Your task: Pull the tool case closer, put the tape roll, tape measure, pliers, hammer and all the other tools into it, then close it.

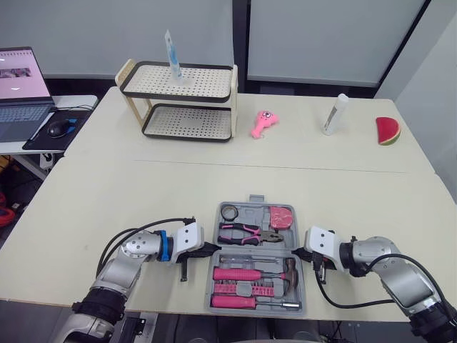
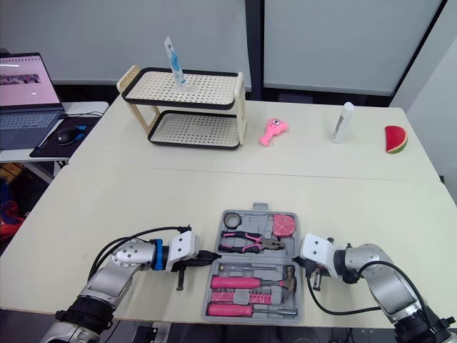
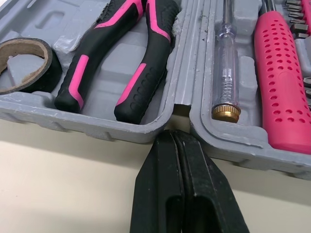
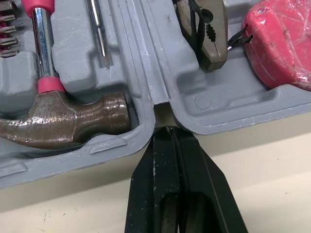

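The grey tool case (image 1: 251,214) lies open and flat near the table's front edge. Its far half holds the tape roll (image 1: 230,212), the black-and-pink pliers (image 1: 246,232) and the pink tape measure (image 1: 280,216). Its near half holds the hammer (image 1: 291,268), a pink-handled screwdriver, a clear-handled one and bits. My left gripper (image 1: 211,249) is shut, with its tip at the hinge notch on the case's left side (image 3: 173,136). My right gripper (image 1: 303,253) is also shut, its tip at the hinge notch on the right side (image 4: 170,131), beside the hammer head (image 4: 63,119).
At the back of the table stand a two-tier rack (image 1: 182,100) with a tube (image 1: 173,57) on top, a pink toy (image 1: 264,123), a white tube (image 1: 334,114) and a watermelon slice (image 1: 388,131). A laptop (image 1: 21,86) and a mouse (image 1: 61,127) sit on a side desk at the left.
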Robot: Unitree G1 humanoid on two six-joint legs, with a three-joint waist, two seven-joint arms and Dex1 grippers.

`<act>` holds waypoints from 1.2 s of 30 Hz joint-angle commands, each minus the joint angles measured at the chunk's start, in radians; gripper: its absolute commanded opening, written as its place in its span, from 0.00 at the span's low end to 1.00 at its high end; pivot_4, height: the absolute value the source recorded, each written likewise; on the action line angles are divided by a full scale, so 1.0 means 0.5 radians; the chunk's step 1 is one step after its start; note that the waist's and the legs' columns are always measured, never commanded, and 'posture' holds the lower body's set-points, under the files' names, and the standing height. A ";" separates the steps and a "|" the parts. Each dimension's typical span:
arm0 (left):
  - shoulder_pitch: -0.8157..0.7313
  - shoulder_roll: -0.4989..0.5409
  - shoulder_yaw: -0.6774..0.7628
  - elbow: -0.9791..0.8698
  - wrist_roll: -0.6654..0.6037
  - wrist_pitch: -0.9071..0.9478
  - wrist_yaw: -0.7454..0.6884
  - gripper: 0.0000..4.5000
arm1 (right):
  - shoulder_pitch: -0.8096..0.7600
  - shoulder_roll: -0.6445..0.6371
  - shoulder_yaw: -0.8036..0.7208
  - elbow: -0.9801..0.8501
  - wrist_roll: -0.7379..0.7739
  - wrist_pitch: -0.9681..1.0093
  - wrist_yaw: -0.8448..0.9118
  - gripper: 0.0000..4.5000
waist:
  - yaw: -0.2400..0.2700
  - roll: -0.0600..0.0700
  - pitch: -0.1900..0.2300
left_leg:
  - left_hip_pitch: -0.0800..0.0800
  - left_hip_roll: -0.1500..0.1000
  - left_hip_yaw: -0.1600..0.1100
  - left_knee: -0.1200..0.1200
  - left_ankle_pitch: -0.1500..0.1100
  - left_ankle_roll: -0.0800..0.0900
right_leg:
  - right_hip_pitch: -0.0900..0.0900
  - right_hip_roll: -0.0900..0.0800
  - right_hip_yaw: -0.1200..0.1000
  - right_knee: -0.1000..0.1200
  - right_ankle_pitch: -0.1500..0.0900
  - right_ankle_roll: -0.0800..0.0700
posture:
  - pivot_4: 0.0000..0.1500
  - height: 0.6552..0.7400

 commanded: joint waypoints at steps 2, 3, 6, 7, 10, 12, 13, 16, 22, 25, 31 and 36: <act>0.032 -0.005 -0.052 -0.048 -0.004 0.001 -0.014 0.00 | 0.003 0.033 0.066 -0.075 0.030 -0.005 0.049 0.00 | 0.000 0.000 0.000 | 0.000 0.000 0.000 0.000 0.000 0.000 | 0.000 0.000 0.000 0.000 0.000 0.000 | 1.00 0.94; 0.033 -0.002 -0.049 -0.044 -0.003 0.000 -0.012 0.00 | 0.001 0.033 0.065 -0.071 0.027 -0.005 0.047 0.00 | 0.000 0.000 0.000 | 0.000 0.000 0.000 0.000 0.000 0.000 | 0.000 0.000 0.000 0.000 0.000 0.000 | 1.00 0.94; 0.027 0.003 -0.032 -0.024 -0.006 -0.010 0.001 0.00 | -0.004 0.030 0.036 -0.061 0.012 -0.001 0.016 0.00 | 0.000 0.000 0.000 | 0.000 0.000 0.000 0.000 0.000 0.000 | 0.000 0.000 0.000 0.000 0.000 0.000 | 1.00 0.94; 0.022 0.005 -0.020 -0.018 -0.012 -0.009 0.006 0.00 | -0.005 0.026 0.027 -0.058 0.010 -0.001 0.015 0.00 | 0.000 0.000 0.000 | 0.000 0.000 0.000 0.000 0.000 0.000 | 0.000 0.000 0.000 0.000 0.000 0.000 | 1.00 0.94; 0.011 0.037 0.046 -0.001 -0.040 -0.006 0.027 0.00 | 0.021 -0.005 -0.055 -0.078 0.031 0.046 -0.012 0.00 | 0.000 0.000 0.000 | 0.001 0.000 0.000 0.000 0.000 0.000 | 0.000 0.000 0.000 0.000 0.000 0.000 | 1.00 0.94; 0.013 0.078 0.110 -0.010 -0.075 0.009 0.045 0.00 | 0.076 -0.054 -0.157 -0.124 0.070 0.101 -0.026 0.00 | 0.001 0.000 0.000 | 0.000 0.000 0.000 0.000 0.000 0.000 | 0.000 0.000 0.000 0.000 0.000 0.000 | 1.00 0.94; 0.014 0.102 0.138 -0.012 -0.088 0.006 0.054 0.00 | 0.106 -0.075 -0.209 -0.148 0.087 0.115 -0.034 0.00 | 0.001 0.000 0.000 | -0.001 0.000 -0.001 0.000 0.000 0.000 | 0.000 0.000 0.000 0.000 0.000 0.000 | 1.00 0.94; 0.048 0.194 0.265 -0.053 -0.176 0.004 0.044 0.00 | 0.225 -0.141 -0.393 -0.243 0.136 0.108 -0.069 0.00 | 0.001 0.001 0.000 | -0.001 0.000 -0.001 0.000 0.000 0.000 | -0.001 0.000 0.000 0.000 0.000 0.000 | 1.00 0.94; 0.476 0.486 0.341 -0.824 -0.552 0.270 -0.239 0.00 | 0.505 -0.093 -0.710 -0.579 0.296 0.207 -0.188 0.00 | -0.004 0.003 -0.001 | -0.003 0.002 0.001 -0.001 0.000 -0.001 | -0.003 -0.001 0.001 0.003 0.000 -0.001 | 1.00 0.94; 0.549 0.478 0.229 -1.115 -0.541 0.437 -0.156 0.00 | 0.559 -0.062 -0.739 -0.703 0.395 0.348 -0.214 0.00 | 0.008 0.006 -0.001 | 0.000 0.001 0.002 0.000 0.000 0.000 | 0.001 -0.001 0.001 0.001 -0.001 0.000 | 1.00 0.94; 0.458 0.338 -0.063 -1.256 -0.381 0.629 -0.016 0.00 | 0.538 -0.038 -0.733 -0.841 0.579 0.530 -0.218 0.00 | 0.004 0.007 -0.001 | 0.000 0.001 0.002 0.001 0.000 0.000 | 0.002 0.000 0.003 -0.001 0.001 0.003 | 1.00 0.94; 0.344 0.267 -0.268 -1.146 -0.223 0.604 -0.008 0.00 | 0.515 -0.103 -0.702 -0.832 0.586 0.547 -0.212 0.00 | 0.003 0.007 -0.001 | -0.001 0.000 0.002 0.001 0.000 0.000 | 0.001 0.000 0.003 -0.004 0.001 0.002 | 1.00 0.94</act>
